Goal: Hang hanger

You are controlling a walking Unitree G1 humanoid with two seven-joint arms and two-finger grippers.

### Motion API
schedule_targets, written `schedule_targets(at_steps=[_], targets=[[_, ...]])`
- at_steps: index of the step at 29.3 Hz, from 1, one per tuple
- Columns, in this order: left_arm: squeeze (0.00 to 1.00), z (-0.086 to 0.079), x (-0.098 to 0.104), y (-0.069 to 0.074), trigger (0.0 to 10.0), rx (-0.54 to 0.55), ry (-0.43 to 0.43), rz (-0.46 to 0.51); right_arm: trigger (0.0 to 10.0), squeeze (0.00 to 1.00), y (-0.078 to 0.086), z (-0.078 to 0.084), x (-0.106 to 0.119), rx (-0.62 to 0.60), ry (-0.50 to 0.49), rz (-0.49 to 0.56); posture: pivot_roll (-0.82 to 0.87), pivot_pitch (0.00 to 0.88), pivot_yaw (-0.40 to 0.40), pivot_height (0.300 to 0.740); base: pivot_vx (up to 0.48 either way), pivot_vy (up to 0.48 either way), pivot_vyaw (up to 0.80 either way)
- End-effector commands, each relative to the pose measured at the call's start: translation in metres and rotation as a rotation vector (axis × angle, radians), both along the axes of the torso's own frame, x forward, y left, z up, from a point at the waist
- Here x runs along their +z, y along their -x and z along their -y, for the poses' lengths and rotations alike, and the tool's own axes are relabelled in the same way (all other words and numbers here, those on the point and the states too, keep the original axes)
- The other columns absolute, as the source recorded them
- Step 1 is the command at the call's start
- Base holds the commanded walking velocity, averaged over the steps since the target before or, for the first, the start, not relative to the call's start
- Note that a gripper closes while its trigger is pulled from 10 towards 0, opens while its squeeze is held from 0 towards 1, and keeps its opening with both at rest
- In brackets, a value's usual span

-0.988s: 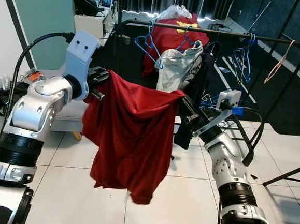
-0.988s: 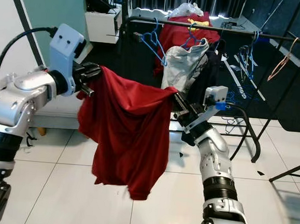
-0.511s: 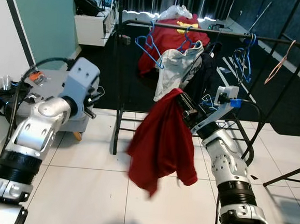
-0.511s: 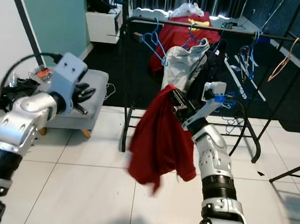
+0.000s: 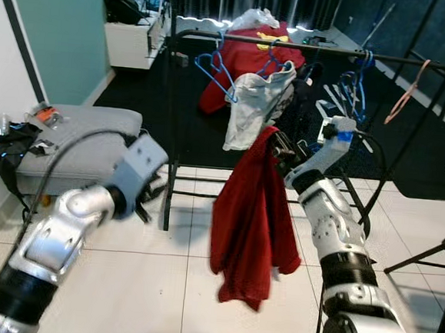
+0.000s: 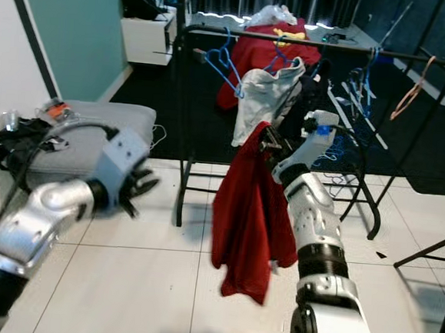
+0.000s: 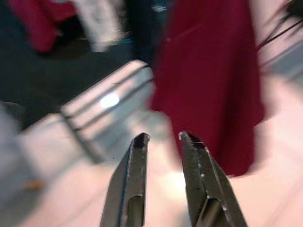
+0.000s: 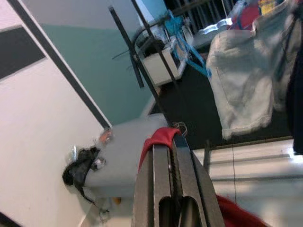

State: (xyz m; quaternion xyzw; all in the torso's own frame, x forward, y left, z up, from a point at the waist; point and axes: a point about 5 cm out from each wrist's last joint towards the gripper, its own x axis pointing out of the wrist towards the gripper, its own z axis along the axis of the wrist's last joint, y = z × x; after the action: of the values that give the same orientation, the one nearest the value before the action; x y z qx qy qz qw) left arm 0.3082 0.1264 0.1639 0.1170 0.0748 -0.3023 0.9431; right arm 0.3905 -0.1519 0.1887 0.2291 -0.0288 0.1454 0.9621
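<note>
text: none legible | labels: none | brands: none | numbers: none

My head stereo pair: looks forward and down, mid-range, both eyes sharing clothes rack (image 5: 309, 47) and red garment (image 5: 253, 215). Left wrist camera: blurred, same garment beyond jaw tips. Right wrist camera: close, garment pinched at tips, rack beyond.

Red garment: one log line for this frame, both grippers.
right gripper: shut on red garment, hanging before clothes rack | left gripper: open, empty, low beside grey ottoman
</note>
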Motion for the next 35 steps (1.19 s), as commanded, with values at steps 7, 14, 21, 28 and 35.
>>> schedule_targets(at_steps=[7, 14, 21, 28, 35], targets=[[1.00, 0.024, -0.011, -0.004, 10.0, 0.062, 0.101, -0.083, 0.0, 0.00, -0.007, -0.024, 0.002, 0.049, 0.020, -0.065, -0.06, 0.005, -0.068, 0.740, 0.000, 0.000, 0.00], [1.00, 0.044, -0.031, -0.015, 10.0, 0.141, 0.133, -0.152, 0.0, 0.00, -0.011, -0.047, 0.012, 0.112, -0.043, -0.088, -0.08, 0.015, -0.072, 0.740, 0.000, 0.000, 0.00], [0.22, 0.046, -0.043, -0.023, 10.0, 0.196, 0.149, -0.171, 0.0, 0.00, -0.011, -0.055, 0.021, 0.144, -0.113, -0.096, -0.09, 0.017, -0.067, 0.740, 0.000, 0.000, 0.00], [0.00, 0.034, -0.050, -0.033, 10.0, 0.329, 0.198, -0.133, 0.0, 0.00, -0.008, -0.069, 0.035, 0.217, -0.179, -0.091, -0.08, 0.019, -0.067, 0.740, 0.000, 0.000, 0.00], [0.00, 0.040, -0.047, -0.033, 10.0, 0.292, 0.406, -0.130, 0.0, 0.00, -0.004, -0.079, 0.040, 0.270, -0.196, -0.091, -0.08, 0.020, -0.066, 0.740, 0.000, 0.000, 0.00]])
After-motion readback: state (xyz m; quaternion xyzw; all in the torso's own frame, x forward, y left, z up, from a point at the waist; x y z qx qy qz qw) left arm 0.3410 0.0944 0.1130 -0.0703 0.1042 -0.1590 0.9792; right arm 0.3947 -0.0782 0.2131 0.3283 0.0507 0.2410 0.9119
